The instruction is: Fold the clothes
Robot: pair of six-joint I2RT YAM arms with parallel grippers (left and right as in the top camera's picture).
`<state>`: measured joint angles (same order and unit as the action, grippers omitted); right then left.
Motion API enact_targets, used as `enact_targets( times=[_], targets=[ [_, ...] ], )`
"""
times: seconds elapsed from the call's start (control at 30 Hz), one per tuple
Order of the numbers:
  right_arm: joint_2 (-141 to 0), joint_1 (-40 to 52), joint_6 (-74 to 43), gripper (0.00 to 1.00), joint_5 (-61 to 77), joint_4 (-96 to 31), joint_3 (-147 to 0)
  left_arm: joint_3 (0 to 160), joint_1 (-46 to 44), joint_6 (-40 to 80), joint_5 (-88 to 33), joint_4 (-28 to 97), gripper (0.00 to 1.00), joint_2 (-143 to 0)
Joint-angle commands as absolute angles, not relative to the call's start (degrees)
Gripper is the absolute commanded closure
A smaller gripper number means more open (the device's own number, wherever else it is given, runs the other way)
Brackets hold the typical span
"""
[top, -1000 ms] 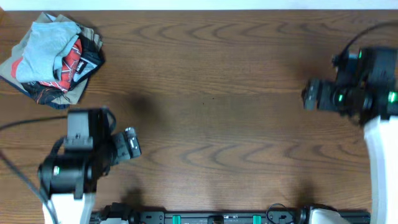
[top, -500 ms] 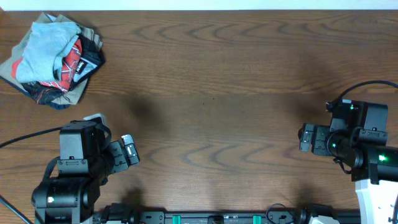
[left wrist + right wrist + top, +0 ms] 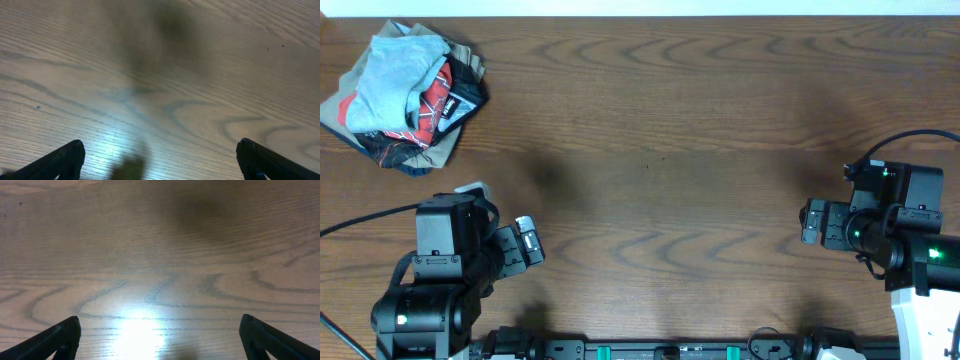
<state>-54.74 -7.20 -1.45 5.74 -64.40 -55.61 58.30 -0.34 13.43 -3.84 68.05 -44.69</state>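
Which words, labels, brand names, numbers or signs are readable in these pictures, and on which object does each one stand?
Red garment: white marks, perhaps lettering, too small and blurred to read.
Pale blue-grey garment: no text seen.
Both wrist views: only the bare wooden table, no text.
Nothing here can be read with certainty.
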Motion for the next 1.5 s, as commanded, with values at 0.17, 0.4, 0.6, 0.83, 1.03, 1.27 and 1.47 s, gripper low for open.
enact_targets(
  times=[0.17, 0.4, 0.6, 0.83, 1.03, 1.27, 1.47],
  targets=[
    [-54.76, -6.79, -1.23, 0.01, 5.37, -64.29, -55.37, 57.95, -0.19, 12.69, -2.96, 68.03, 0.02, -44.91],
    [-54.76, -6.79, -1.23, 0.01, 5.37, -64.29, -55.37, 57.95, -0.19, 12.69, -2.96, 68.03, 0.02, -44.91],
    [-54.76, -6.79, -1.23, 0.01, 5.37, -64.29, -55.37, 57.95, -0.19, 12.69, -2.96, 68.03, 0.02, -44.91],
    [-52.88, -6.48, -1.23, 0.01, 5.37, -64.29, -55.37, 57.95, -0.19, 12.69, -2.96, 68.03, 0.02, -44.91],
    [-45.58, -2.20, -0.56, 0.01, 2.98, -61.23, -54.54, 57.95, -0.19, 12.69, -2.96, 68.03, 0.02, -44.91],
    [-29.74, 3.36, 1.74, 0.01, 3.68, -40.23, -40.64, 57.95, -0.19, 12.69, -2.96, 68.03, 0.02, -44.91],
    [-18.15, 4.58, 1.32, 0.01, 6.46, -22.87, -24.16, 57.95, -0.19, 12.69, -2.96, 68.05, 0.02, -44.91]
  ],
)
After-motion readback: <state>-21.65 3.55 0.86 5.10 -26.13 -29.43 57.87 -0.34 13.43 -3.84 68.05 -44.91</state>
